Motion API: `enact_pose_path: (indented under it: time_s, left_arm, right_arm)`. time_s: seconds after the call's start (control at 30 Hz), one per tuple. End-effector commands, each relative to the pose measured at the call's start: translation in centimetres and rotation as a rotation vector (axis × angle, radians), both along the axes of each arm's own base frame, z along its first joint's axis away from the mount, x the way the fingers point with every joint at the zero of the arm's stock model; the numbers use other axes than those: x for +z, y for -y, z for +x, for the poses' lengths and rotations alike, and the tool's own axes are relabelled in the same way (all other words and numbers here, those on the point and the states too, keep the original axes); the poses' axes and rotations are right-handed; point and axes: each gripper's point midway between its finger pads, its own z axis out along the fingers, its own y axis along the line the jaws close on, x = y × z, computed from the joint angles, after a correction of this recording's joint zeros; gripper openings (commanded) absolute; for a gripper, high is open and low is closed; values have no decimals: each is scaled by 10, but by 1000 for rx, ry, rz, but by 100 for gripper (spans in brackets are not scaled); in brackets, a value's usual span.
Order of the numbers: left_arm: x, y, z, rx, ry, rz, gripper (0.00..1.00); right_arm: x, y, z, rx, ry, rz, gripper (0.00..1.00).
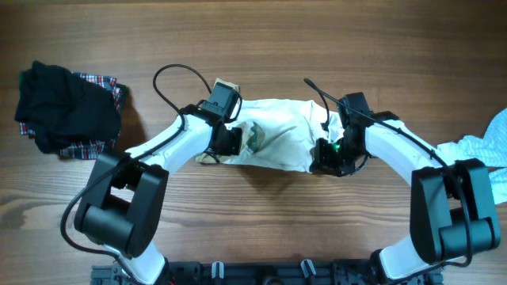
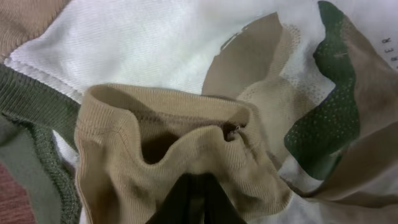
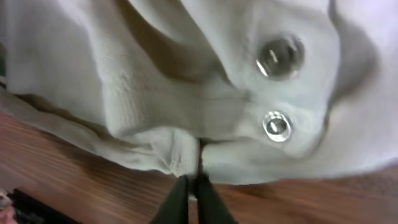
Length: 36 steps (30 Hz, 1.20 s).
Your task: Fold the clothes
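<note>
Overhead, both arms had the shirt [image 1: 281,131] bunched between them mid-table [image 1: 261,47].
The left gripper [image 1: 227,141] was clamped on the tan sleeve [image 2: 186,149], and the right gripper [image 1: 326,154] was pinched tight on a white edge [image 3: 174,155] by two snaps [image 3: 277,124]. To my eye the fold would go best with both grips firm, arms moving level and together, cloth taut so it lay flat, clear of the black pile [image 1: 67,107] at the left.

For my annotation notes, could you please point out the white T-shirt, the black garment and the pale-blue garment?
white T-shirt [image 1: 285,131], overhead view, middle of its white body.
black garment [image 1: 67,107], overhead view, centre of the crumpled heap.
pale-blue garment [image 1: 487,146], overhead view, visible part by the right edge.
</note>
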Motion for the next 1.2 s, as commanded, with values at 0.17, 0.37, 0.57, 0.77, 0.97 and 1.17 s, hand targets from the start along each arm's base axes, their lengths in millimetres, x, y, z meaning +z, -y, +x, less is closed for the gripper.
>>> enact_pose_path:
  time_s: [0.17, 0.37, 0.57, 0.77, 0.97, 1.17]
  left_arm:
    - [-8, -4, -3, -6, -13, 20, 10]
    - [-8, -4, -3, -6, -12, 24, 10]
    - [-8, -4, -3, -5, -12, 23, 10]
    - [-8, -4, -3, -5, -12, 23, 10]
    - [-8, -4, -3, -5, -13, 23, 10]
    - [-8, -4, -3, -6, -13, 23, 10]
  right_arm:
    - [8, 5, -22, 9, -102, -26, 4]
    - [33, 8, 15, 23, 20, 11, 6]
    - [24, -12, -15, 30, -82, 0, 67]
    - [10, -16, -22, -16, -97, -50, 66]
    - [-8, -8, -22, -112, -95, -102, 51]
    - [-8, -3, -19, -130, -88, -130, 4]
